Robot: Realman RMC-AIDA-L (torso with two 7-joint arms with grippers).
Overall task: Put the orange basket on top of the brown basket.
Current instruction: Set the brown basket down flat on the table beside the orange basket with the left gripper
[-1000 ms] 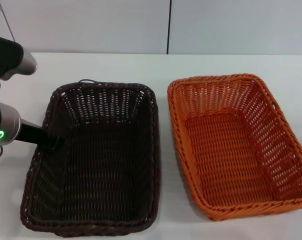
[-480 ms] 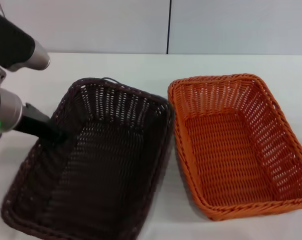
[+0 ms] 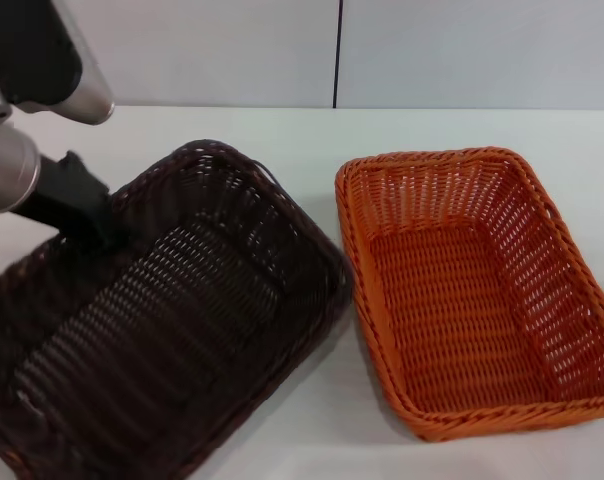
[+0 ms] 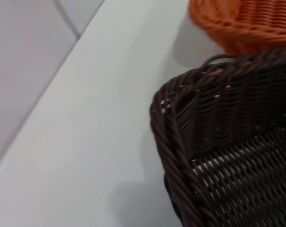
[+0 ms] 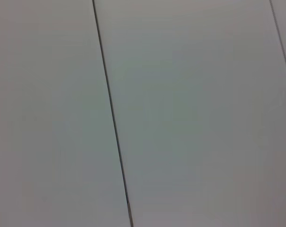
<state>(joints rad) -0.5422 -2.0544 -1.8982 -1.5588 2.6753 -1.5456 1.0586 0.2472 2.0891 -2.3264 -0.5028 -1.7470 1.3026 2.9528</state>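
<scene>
The left gripper appears clamped on the left rim of the brown basket, which sits skewed on the white table beside the orange basket.

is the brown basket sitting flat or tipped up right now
Tipped. The brown basket is skewed and lifted on its left side, where the left claw grips its rim; the orange basket lies flat beside it, empty.
</scene>
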